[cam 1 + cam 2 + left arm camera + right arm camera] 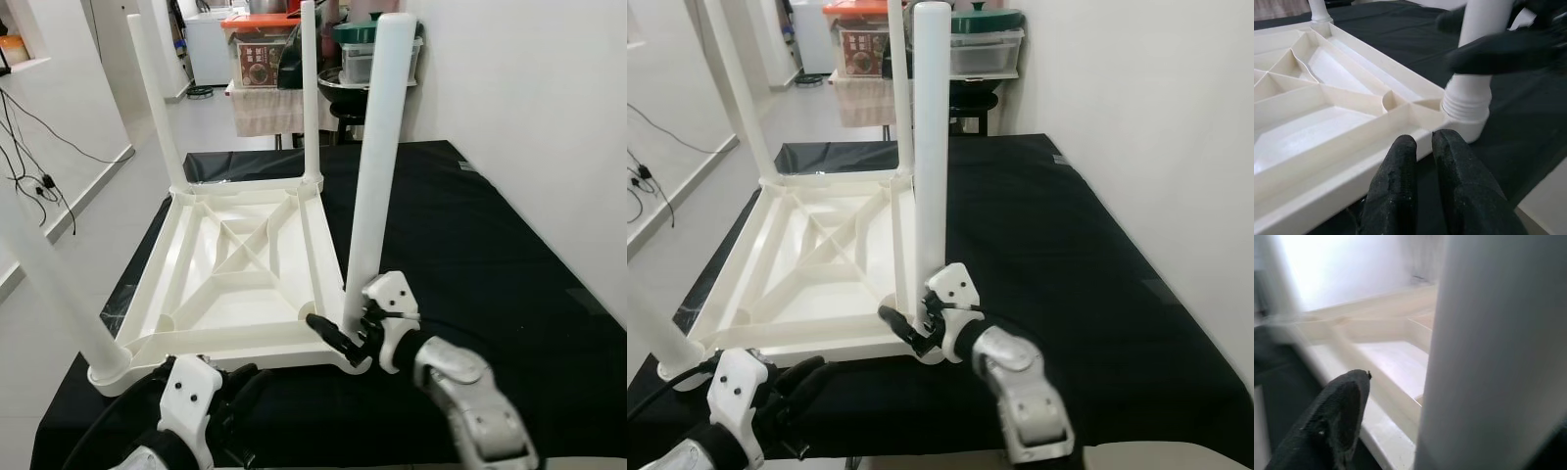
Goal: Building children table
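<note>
The white table top point(235, 284) is being kept upside down on the black bench point(470, 245) so legs can go in. The near leg point(377, 166) is between the right gripper's open fingers at its socket. The left gripper point(1425, 161), fingers together, is being kept beside the rim.

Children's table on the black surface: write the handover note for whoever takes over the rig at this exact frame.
Right gripper: fingers around the base of the near right leg, at its corner socket.
Left gripper: shut, holding nothing, just off the near edge of the tabletop.
Tabletop lies upside down on the black surface. All four legs stand upright in their corners.
Done: legs placed in the sockets.
Left: thread rings show at the near right leg's base, so it is probably not fully seated; finish it, check the other legs, then turn the table over.
</note>
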Robot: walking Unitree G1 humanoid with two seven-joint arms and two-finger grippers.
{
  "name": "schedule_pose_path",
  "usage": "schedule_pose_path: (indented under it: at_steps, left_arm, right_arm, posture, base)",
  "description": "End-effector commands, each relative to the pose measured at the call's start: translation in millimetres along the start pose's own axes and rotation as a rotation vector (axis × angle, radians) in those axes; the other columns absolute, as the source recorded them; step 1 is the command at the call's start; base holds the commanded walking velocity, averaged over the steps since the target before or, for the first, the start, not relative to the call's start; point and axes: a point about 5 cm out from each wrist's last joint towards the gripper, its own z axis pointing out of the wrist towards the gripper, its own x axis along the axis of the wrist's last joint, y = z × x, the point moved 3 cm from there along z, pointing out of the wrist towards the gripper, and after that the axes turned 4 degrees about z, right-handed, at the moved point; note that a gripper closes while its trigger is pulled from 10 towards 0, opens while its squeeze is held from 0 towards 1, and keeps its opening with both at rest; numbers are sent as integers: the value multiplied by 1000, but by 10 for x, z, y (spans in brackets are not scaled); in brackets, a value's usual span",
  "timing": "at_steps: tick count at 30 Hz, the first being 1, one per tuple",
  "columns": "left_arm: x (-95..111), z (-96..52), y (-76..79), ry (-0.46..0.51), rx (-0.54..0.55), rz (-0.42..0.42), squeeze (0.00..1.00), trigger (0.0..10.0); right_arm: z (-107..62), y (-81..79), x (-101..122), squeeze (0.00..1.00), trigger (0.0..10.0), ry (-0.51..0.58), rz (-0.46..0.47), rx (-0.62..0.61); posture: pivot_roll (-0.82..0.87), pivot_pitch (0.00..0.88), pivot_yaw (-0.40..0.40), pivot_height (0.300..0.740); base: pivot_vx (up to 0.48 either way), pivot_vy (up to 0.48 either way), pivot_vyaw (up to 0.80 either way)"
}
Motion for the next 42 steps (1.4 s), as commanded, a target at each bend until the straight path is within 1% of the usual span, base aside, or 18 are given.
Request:
schedule_pose_path:
  at_steps: [1, 5, 7, 10, 11, 12, 21, 27, 28, 29, 31, 32, 33, 34, 36, 37, 39, 42]
  left_arm:
    - [-18, -15, -12, -21, 8, -14, 0, 10000]
    - [-9, 28, 18, -28, -17, -44, 0, 10000]
    - [-7, 43, 22, -28, -25, -44, 0, 10000]
    - [-5, 47, 22, -27, -26, -43, 0, 10000]
    - [-5, 61, 30, -28, -39, -42, 0, 10000]
    - [-8, 74, 38, -30, -49, -44, 0, 10000]
    - [-11, 128, 74, -33, -88, -53, 0, 10000]
    - [-6, 179, 123, -15, -168, -60, 0, 10000]
    - [4, 185, 129, -12, -182, -53, 0, 10000]
    - [4, 185, 129, -12, -182, -53, 0, 10000]
    - [16, 193, 138, -8, -200, -44, 0, 10000]
    - [42, 203, 144, -2, -214, -40, 0, 10000]
    - [66, 214, 145, 4, -223, -40, 0, 10000]
    - [88, 225, 145, 10, -228, -39, 0, 10000]
    - [102, 232, 145, 15, -231, -38, 0, 10000]
    - [111, 242, 150, 22, -234, -47, 0, 10000]
    - [123, 282, 157, 39, -246, -67, 0, 10000]
    - [122, 324, 156, 47, -257, -76, 0, 10000]
  right_arm:
    - [31, -89, 10, 0, 10000, 22, -2, 120]
    - [-14, 299, -47, 0, 10000, 5, 43, 140]
    - [-16, 378, -38, 0, 10000, 10, 69, 152]
    - [-19, 395, -33, 0, 10000, 14, 80, 162]
    - [-3, 429, -39, 0, 1882, 11, 95, 178]
    - [10, 442, -46, 0, 0, 11, 112, 209]
    - [19, 459, -122, 0, 0, 1, 154, 307]
    - [-33, 532, -157, 0, 0, 42, 139, 217]
    - [0, 530, -217, 0, 0, 27, 131, 123]
    - [0, 530, -217, 0, 0, 27, 131, 123]
    - [25, 529, -283, 0, 0, 11, 118, 1]
    - [118, 426, -462, 0, 0, -20, 242, -305]
    - [191, 180, -553, 0, 0, -44, 337, -397]
    - [184, 57, -581, 0, 0, -78, 337, -501]
    - [176, -8, -579, 0, 0, -91, 321, -549]
    - [208, 7, -552, 0, 0, -79, 288, -509]
    - [195, 141, -565, 0, 0, -71, 285, -513]
    - [211, 192, -563, 0, 0, -68, 275, -506]
  posture:
    - [35, 0, 10, 740]
    - [49, 0, 2, 740]
    - [52, 0, 1, 740]
    - [52, 0, 1, 740]
    - [57, 0, -1, 740]
    - [58, 0, -3, 740]
    - [54, 0, -7, 740]
    - [45, 0, -5, 740]
    - [33, 0, -5, 740]
    - [33, 0, -5, 740]
    - [33, 0, -5, 740]
    - [18, 0, 0, 740]
    - [22, 0, -1, 740]
    - [22, 0, -1, 740]
    - [22, 0, -1, 740]
    - [-8, 0, 20, 740]
    - [-3, 0, 17, 740]
    - [-3, 0, 11, 740]
  base:
    - [0, 0, 0]
    - [0, 0, 0]
    - [0, 0, 0]
    - [0, 0, 0]
    - [0, 0, 0]
    - [0, 0, 0]
    - [0, 0, 0]
    - [0, 0, 0]
    - [0, 0, 0]
    - [0, 0, 0]
    - [0, 0, 0]
    - [0, 0, 0]
    - [0, 0, 0]
    - [0, 0, 0]
    - [0, 0, 0]
    - [0, 0, 0]
    - [0, 0, 0]
    - [0, 0, 0]
